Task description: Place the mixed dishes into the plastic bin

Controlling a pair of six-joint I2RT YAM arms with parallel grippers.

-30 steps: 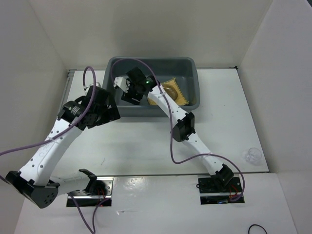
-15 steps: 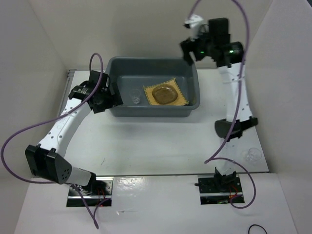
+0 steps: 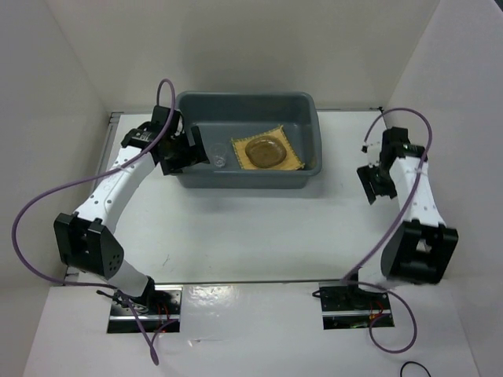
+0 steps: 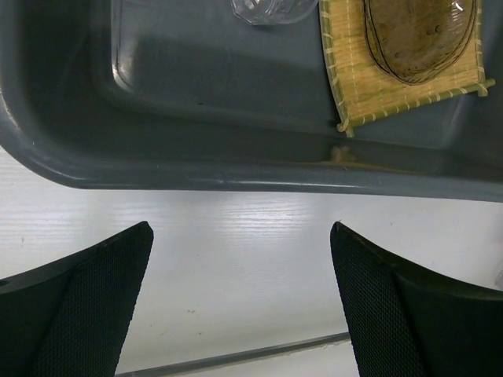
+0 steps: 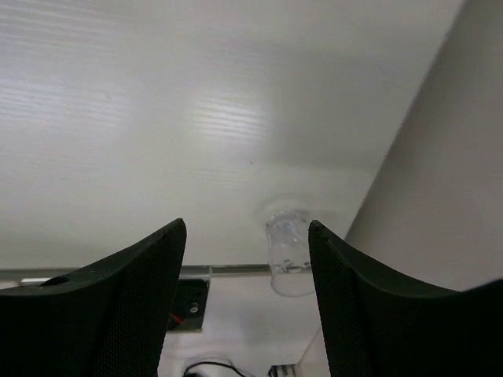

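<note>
The grey-blue plastic bin [image 3: 245, 97] stands at the back middle. In it lie the yellow bamboo mat [image 3: 296, 159] with a see-through plate [image 3: 266, 151] on top, and a small clear cup [image 3: 218, 158] to their left. The left wrist view shows the bin's wall [image 4: 236, 157], the mat [image 4: 369, 90], the plate [image 4: 420, 35] and the cup [image 4: 267, 9]. My left gripper [image 3: 183, 155] is open and empty at the bin's left side. My right gripper [image 3: 376, 187] is open and empty over the right side of the table. A second clear cup [image 5: 288, 256] stands beyond its fingertips.
White walls close in the table on the left, back and right. The second cup stands close to the right wall [image 5: 440, 157] and the table's front edge strip [image 5: 228, 269]. In the top view my right arm's elbow [image 3: 418, 250] hides it.
My right arm has swung out of the bin, past the back right, down to the table's right side. My left gripper has moved closer to the bin's left wall. The cup now stands in the bin.
</note>
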